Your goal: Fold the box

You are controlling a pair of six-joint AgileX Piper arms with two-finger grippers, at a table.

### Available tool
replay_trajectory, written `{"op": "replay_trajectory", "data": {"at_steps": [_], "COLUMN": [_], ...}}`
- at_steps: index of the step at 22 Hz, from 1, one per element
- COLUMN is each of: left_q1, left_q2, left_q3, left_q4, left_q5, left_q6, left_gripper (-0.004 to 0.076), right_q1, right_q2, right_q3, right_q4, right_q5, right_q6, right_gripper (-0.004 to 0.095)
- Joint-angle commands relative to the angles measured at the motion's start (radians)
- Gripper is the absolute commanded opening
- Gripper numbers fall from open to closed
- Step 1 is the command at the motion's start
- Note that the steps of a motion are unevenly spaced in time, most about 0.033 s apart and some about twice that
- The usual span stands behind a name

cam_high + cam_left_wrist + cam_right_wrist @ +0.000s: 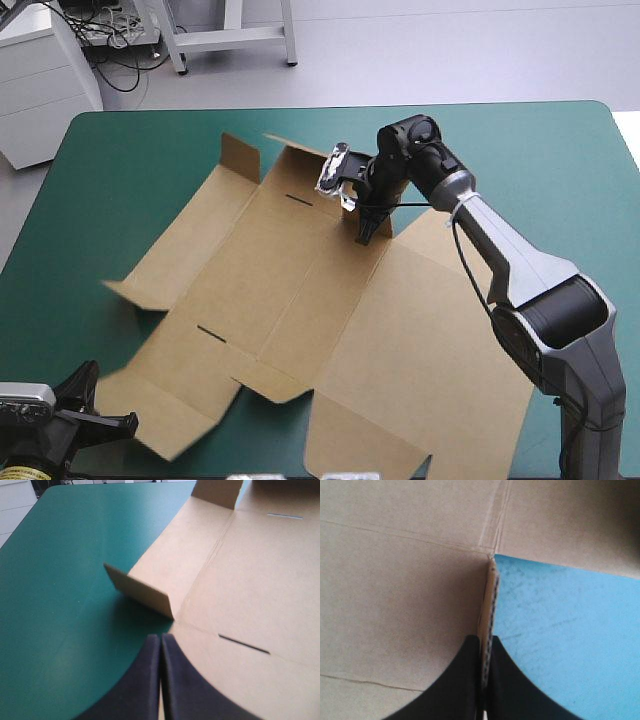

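Left fingers (145, 680), pressed together on nothing, sit at the near left corner of the brown box (330, 330), spread mostly flat mid-surface (120, 160); right fingers (462, 680) pinch its upturned far edge.

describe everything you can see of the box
The box is a cut sheet of brown corrugated board, unfolded and lying mostly flat on the teal-green table. Crease lines divide it into panels, and two thin slots are cut in it. Small flaps on its left side stand raised; no walls are tucked yet. The right end effector is shut on a board edge at the far side, beside a notch where the table shows.
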Motion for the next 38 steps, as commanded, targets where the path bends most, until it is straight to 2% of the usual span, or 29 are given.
{"op": "replay_trajectory", "data": {"at_steps": [1,6,8,12,13,15,16,18,20,22,24,26,27,28,30,34,36,38], "left_q1": [0.002,0.002,0.002,0.002,0.002,0.002,0.002,0.002,0.002,0.002,0.002,0.002,0.002,0.002,0.002,0.002,0.002,0.002], "left_q2": [0.017,0.017,0.017,0.017,0.017,0.017,0.017,0.017,0.017,0.017,0.017,0.017,0.017,0.017,0.017,0.017,0.017,0.017], "left_q3": [-0.019,-0.019,-0.019,-0.019,-0.019,-0.019,-0.019,-0.019,-0.019,-0.019,-0.019,-0.019,-0.019,-0.019,-0.019,-0.019,-0.019,-0.019], "left_q4": [0.001,0.001,0.001,0.001,0.001,0.001,0.001,0.001,0.001,0.001,0.001,0.001,0.001,0.001,0.001,0.001,0.001,0.001], "left_q5": [-0.073,-0.073,-0.073,-0.073,-0.073,-0.073,-0.073,-0.073,-0.073,-0.073,-0.073,-0.073,-0.073,-0.073,-0.073,-0.073,-0.073,-0.073], "left_q6": [0.0,0.0,0.0,0.0,0.0,0.0,0.0,0.0,0.0,0.0,0.0,0.0,0.0,0.0,0.0,0.0,0.0,0.0], "left_gripper": [-0.0032,-0.0032,-0.0032,-0.0032,-0.0032,-0.0032,-0.0032,-0.0032,-0.0032,-0.0032,-0.0032,-0.0032,-0.0032,-0.0032,-0.0032,-0.0032,-0.0032,-0.0032], "right_q1": [0.046,0.074,0.074,0.074,0.074,0.074,0.074,0.074,0.074,0.074,0.074,0.074,0.074,0.074,0.074,0.074,0.062,0.029], "right_q2": [-0.04,-0.02,-0.005,0.004,0.004,0.008,0.011,0.011,0.011,0.001,-0.012,-0.029,-0.038,-0.057,-0.085,-0.112,-0.129,-0.155], "right_q3": [-0.035,-0.033,-0.032,-0.032,-0.032,-0.032,-0.032,-0.032,-0.034,-0.04,-0.059,-0.083,-0.096,-0.116,-0.139,-0.149,-0.149,-0.141], "right_q4": [-0.088,-0.062,0.009,0.068,0.08,0.089,0.09,0.088,0.088,0.086,0.084,0.063,0.043,0.005,-0.068,-0.189,-0.311,-0.298], "right_q5": [-0.098,-0.179,-0.208,-0.253,-0.254,-0.254,-0.258,-0.261,-0.268,-0.266,-0.264,-0.261,-0.259,-0.251,-0.226,-0.134,-0.016,0.028], "right_q6": [-0.122,-0.252,-0.319,-0.325,-0.325,-0.325,-0.325,-0.321,-0.308,-0.269,-0.181,-0.082,-0.034,0.053,0.176,0.434,0.636,0.714], "right_gripper": [-0.0023,-0.0023,-0.0023,0.0002,0.0032,0.0168,0.0274,0.0411,0.0494,0.0516,0.0478,0.0394,0.0325,0.0172,-0.0009,-0.0004,-0.0004,-0.0004]}}
